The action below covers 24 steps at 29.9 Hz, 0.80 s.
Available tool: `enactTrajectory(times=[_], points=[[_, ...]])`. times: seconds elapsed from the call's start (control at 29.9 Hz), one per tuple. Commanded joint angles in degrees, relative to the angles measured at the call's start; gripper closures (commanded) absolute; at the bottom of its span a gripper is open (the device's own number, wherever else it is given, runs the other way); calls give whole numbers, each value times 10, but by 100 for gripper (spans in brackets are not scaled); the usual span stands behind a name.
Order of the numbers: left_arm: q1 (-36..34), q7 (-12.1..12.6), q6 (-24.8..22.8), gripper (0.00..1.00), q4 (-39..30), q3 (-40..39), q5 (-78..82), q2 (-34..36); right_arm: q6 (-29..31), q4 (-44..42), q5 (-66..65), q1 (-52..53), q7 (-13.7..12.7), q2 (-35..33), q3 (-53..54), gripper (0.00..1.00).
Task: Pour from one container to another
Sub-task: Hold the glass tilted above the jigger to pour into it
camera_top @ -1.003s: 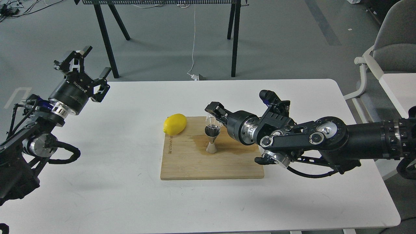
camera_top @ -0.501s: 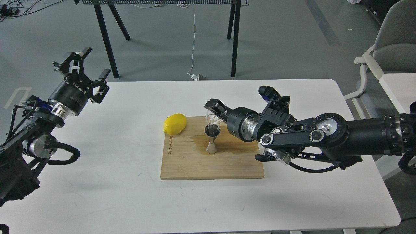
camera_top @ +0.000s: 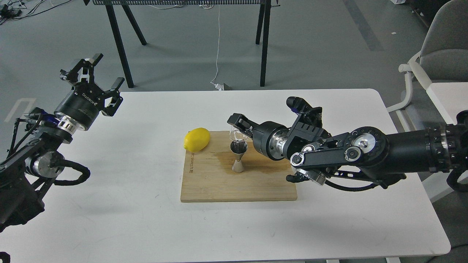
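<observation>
Shiny steel jigger [camera_top: 238, 157], clear glass cup [camera_top: 237, 134], matt wooden board [camera_top: 219, 182].

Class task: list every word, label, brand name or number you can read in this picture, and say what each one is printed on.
"ROBOTIQ": white letters on the black round body of the left claw.
Dark burnt-in lettering along the left edge of the wooden cutting board: a short line of text running sideways, too small and blurred to read.
Nothing readable on the right claw, steel jigger, glass cup, lemon or table.
</observation>
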Motion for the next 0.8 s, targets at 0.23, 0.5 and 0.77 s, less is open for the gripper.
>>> enactTrajectory(times=[0.23,0.5,0.77], points=[[0,0,0,18,0,0,0,0,0,0,-8,7,0,0,-20,51],[0,0,0,18,0,0,0,0,0,-1,-9,15,0,1,-21,51],[0,0,0,18,0,0,0,0,0,-1,-9,31,0,13,-44,51]])
